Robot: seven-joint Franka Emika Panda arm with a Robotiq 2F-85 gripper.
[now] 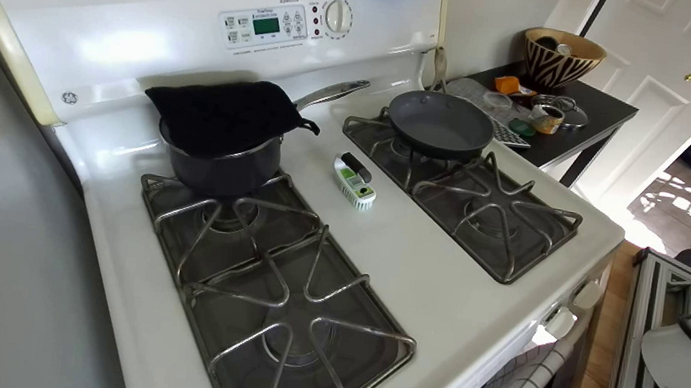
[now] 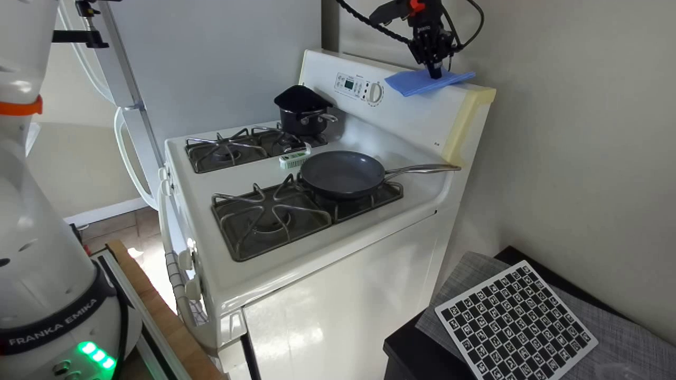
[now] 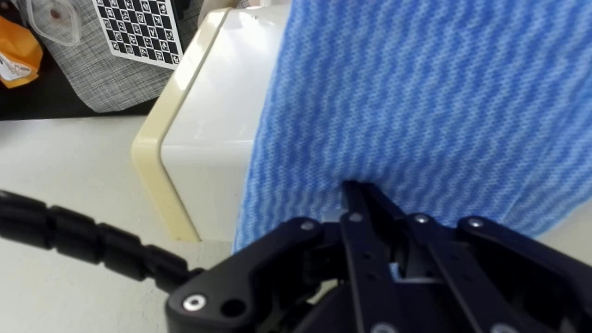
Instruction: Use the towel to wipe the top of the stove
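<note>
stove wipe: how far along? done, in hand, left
Done: the blue towel is spread atop the back panel of the stove. In hand: probably wiping there; the claw looks shut, tips against the towel, though strokes or a pinch can't be seen. Left: likely the panel top toward the pot, where the towel doesn't extend, plus the cooktop if it counts. I can't tell what's already wiped.

The white arm (image 2: 37, 232) has an orange band (image 2: 21, 107), green lights (image 2: 97, 355), black end effector (image 2: 434, 73).
</note>
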